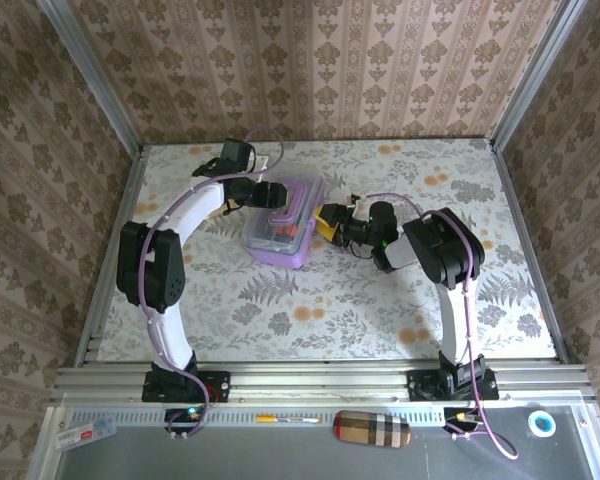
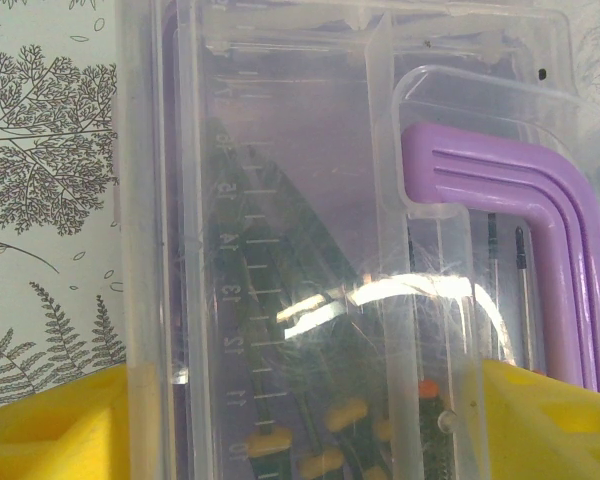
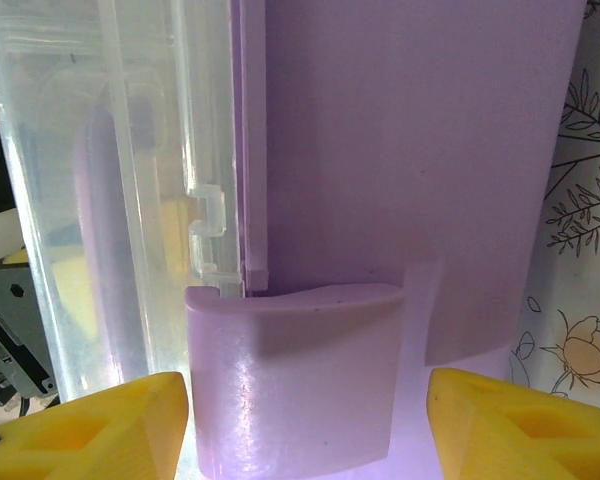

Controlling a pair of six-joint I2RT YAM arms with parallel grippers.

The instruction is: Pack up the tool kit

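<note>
Tool kit [image 1: 283, 225] btwn open L fingers [image 2: 50, 430], R fingers [image 3: 90, 430]

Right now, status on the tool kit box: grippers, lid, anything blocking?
Left gripper open over clear lid. Right gripper open, straddling purple latch, not touching. Tool kit box lid down, tools inside. No obstruction seen.

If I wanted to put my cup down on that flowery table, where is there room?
The near strip of table, between the purple box and the arm bases, is bare, and so is the far right corner beyond the right arm. The middle is crowded: left claw over the box, right claw at its side.
</note>
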